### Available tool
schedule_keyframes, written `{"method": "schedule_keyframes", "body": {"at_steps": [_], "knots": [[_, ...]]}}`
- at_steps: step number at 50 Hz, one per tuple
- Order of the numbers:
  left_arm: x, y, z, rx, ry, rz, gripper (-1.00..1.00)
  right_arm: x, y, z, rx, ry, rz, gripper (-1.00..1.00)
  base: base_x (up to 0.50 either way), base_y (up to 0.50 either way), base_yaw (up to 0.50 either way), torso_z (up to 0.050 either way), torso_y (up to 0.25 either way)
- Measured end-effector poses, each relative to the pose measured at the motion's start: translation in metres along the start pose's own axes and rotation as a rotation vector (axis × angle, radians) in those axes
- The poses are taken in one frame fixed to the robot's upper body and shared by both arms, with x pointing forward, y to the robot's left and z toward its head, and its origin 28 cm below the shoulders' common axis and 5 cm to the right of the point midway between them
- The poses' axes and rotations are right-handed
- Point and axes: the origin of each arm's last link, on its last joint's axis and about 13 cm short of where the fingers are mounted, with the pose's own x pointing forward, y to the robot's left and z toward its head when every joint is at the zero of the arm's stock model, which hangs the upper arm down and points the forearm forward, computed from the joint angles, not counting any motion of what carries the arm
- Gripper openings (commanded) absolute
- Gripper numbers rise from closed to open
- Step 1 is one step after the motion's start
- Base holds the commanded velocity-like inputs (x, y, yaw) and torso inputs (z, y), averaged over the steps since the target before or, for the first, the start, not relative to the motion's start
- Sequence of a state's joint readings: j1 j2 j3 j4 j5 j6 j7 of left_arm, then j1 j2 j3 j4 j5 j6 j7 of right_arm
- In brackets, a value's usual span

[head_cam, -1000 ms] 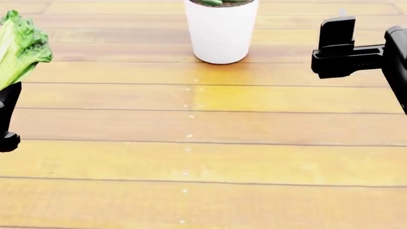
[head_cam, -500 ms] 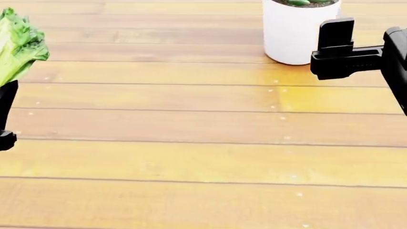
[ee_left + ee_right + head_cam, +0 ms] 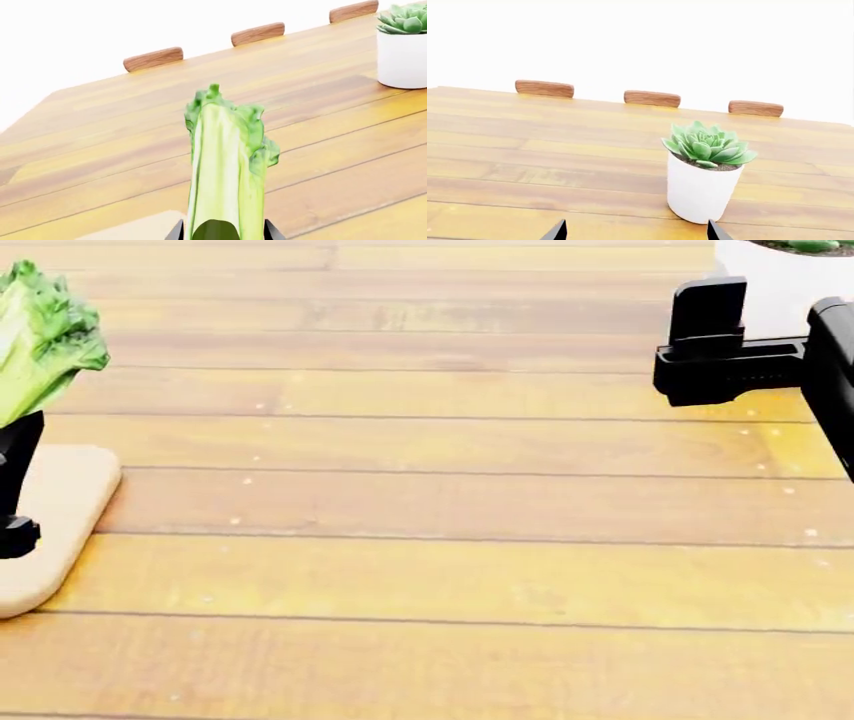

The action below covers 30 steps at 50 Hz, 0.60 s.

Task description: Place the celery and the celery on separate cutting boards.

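A celery [image 3: 40, 340] bunch, pale green stalks with a dark leafy top, stands upright in my left gripper [image 3: 16, 480] at the far left of the head view. In the left wrist view the celery [image 3: 223, 165] rises between the jaws of the left gripper [image 3: 222, 232], which is shut on its base. A pale beige cutting board [image 3: 60, 510] lies on the table just below and beside that gripper; its corner [image 3: 133, 227] shows under the celery. My right gripper [image 3: 707, 340] hovers at the right, and in its wrist view the right gripper [image 3: 636, 232] is open and holds nothing.
A white pot with a green succulent [image 3: 700, 192] stands on the plank tabletop beyond the right gripper, at the head view's top right corner [image 3: 787, 280]. Wooden chair backs [image 3: 544, 88] line the table's far edge.
The head view has swung left: the white pot slid from the middle to the top right corner and the cutting board came into view at the left. Both arms keep their places in view.
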<state>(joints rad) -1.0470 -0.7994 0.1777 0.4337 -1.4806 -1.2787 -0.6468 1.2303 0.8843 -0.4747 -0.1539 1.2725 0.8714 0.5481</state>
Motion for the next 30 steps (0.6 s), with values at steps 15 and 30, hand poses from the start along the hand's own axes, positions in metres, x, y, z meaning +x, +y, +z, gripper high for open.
{"method": "schedule_keyframes", "body": {"at_steps": [15,30], "knots": [[0.004,0.001,-0.001,0.000,0.009,0.005,-1.00,0.000,0.000,0.000,0.007,0.004,-0.002,1.00,0.00,0.50,0.00,0.000,0.001],[0.016,0.001,-0.007,-0.011,0.030,0.004,-1.00,0.000,0.001,0.000,0.007,0.009,0.005,1.00,0.00,0.45,0.00,0.000,0.000]]}}
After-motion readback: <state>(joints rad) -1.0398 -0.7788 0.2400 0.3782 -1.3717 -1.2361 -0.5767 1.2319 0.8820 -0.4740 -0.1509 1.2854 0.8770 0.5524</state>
